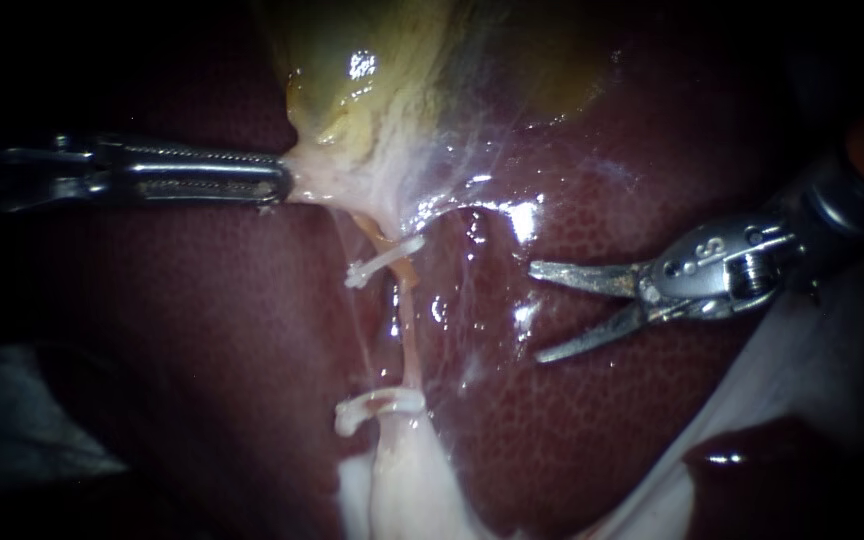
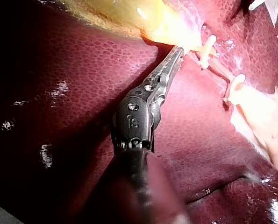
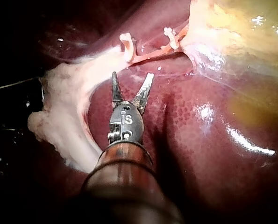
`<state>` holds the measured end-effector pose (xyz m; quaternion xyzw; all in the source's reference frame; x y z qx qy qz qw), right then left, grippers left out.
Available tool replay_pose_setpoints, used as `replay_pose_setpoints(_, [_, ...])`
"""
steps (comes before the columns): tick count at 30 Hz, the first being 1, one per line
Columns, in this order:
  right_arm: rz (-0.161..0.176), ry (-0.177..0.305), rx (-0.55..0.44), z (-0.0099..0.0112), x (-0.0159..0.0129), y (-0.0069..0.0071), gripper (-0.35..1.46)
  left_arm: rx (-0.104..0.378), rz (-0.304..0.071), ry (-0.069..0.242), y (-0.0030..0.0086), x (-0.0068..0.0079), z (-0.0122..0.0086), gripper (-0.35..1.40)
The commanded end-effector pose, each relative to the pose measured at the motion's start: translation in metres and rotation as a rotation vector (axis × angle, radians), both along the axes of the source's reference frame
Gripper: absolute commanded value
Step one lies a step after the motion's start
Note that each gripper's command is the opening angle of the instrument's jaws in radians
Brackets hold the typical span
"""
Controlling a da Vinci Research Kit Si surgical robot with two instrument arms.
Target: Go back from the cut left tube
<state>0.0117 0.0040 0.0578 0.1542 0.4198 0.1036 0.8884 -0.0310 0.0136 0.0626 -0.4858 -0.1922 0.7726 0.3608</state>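
1. Silver-grey metal right instrument, entering from 3 o'clock in the endoscope view. Its hand stands apart, with a clear gap between the two slim jaws and nothing gripped.
2. The task's thing is the thin orange tube. It runs through the centre of the endoscope view from 12 toward 6 o'clock, between the upper white clip and the lower white clip. The right hand lies at 3 o'clock of the tube, near it but not touching, over bare dark red liver.
3. Dark ridged left instrument, entering from 9 o'clock. Its hand is clamped on the pale tissue at the neck of the yellow-green gallbladder, just above the upper clip.
4. Progress, as a judgement: the withdrawal appears well advanced, since the right hand is already clear of the tube and both clips. What may remain is drawing the right instrument further toward 3 o'clock, with the left hold unchanged.
5. Hard to make out:
   - No gap in the tube shows in any view. Between the clips it reads as one thin strand, so the cut cannot be confirmed.
   - Only one clipped tube is plain, so which tube is the left one cannot be told.
   - The left jaw tips are buried in the tissue they hold.
   - Both shafts fade into darkness at the edges of the endoscope view.
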Motion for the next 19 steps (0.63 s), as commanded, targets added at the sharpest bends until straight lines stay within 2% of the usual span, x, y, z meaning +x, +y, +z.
replay_pose_setpoints(1, [0.000, 0.000, 0.000, 0.0000, 0.0000, 0.0000, 1.45, 0.000, -0.001, 0.005, -0.0001, -0.0001, 0.0002, -0.35])
replay_pose_setpoints(10, [0.000, 0.000, 0.000, 0.0000, 0.0000, 0.0000, 1.45, -0.002, 0.003, 0.014, -0.0003, -0.0009, 0.0013, -0.35])
replay_pose_setpoints(19, [0.000, 0.000, 0.000, 0.0000, -0.0001, 0.0000, 1.45, -0.002, 0.004, 0.014, -0.0003, -0.0009, 0.0012, -0.35])
